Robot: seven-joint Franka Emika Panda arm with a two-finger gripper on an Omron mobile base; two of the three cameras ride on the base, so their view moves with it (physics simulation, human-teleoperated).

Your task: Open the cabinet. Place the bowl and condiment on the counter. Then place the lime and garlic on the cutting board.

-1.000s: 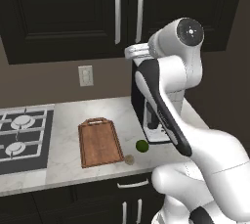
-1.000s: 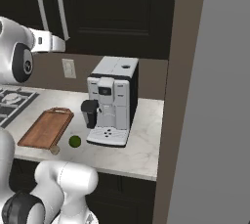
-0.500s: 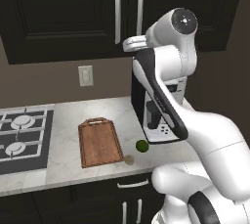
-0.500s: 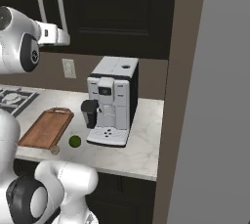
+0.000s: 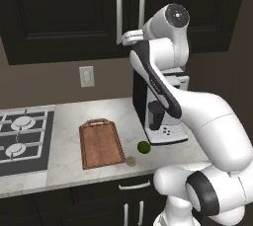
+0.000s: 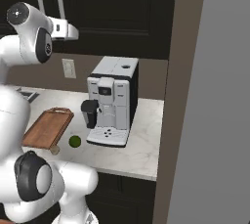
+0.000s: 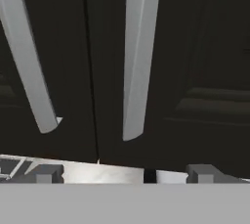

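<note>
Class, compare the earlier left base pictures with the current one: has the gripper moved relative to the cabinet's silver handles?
Yes. The gripper has risen and gone left, from beside the coffee machine up to the lower ends of the cabinet handles, jaws open.

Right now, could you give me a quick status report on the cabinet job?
Gripper open, raised at the cabinet handles, nothing held. Doors shut. Lime and garlic on the counter beside the cutting board.

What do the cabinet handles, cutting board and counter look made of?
Cabinet handles: likely brushed metal, silver and matte.
Cutting board: wood, reddish-brown with visible grain.
Counter: probably polished stone, pale grey-white with marbled veining.
</note>
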